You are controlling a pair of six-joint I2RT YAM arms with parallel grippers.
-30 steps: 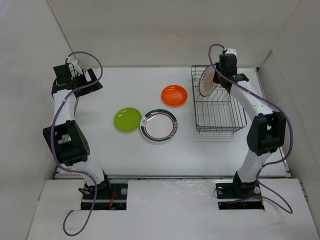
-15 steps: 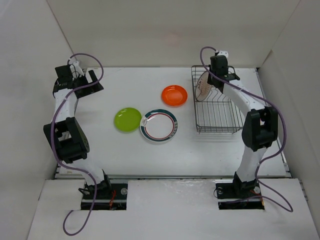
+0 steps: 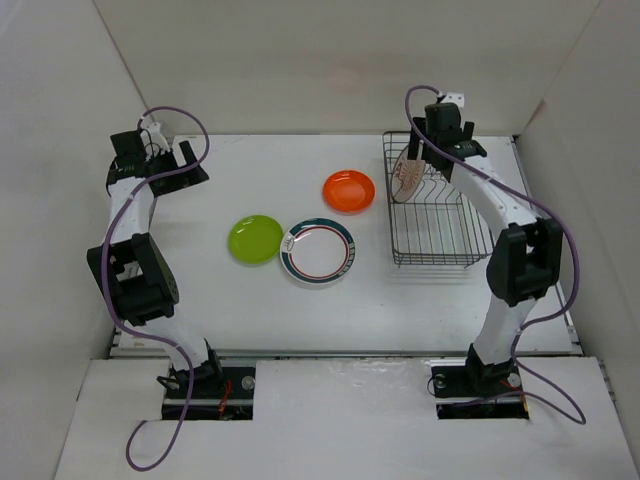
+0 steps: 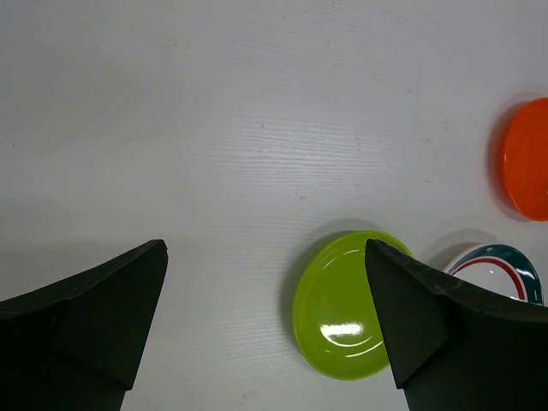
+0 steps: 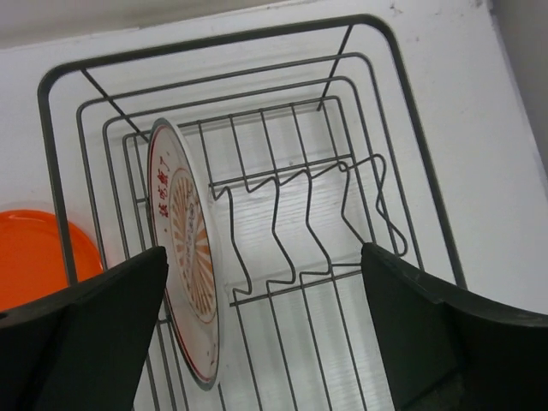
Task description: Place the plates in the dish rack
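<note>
The right gripper (image 5: 264, 257) is hovering over the dish rack (image 3: 440, 225), fingers spread wide and holding nothing. A straight vertical lift is looking safest (the sunburst plate (image 5: 184, 265) is standing on edge nearby).

The sunburst plate (image 5: 184, 257), carried above the dish rack (image 5: 402, 128) a second ago, has been lowered and set on edge at the rack's far left end. It has been released, the right claw (image 5: 264, 257) having been opened wide.
</note>
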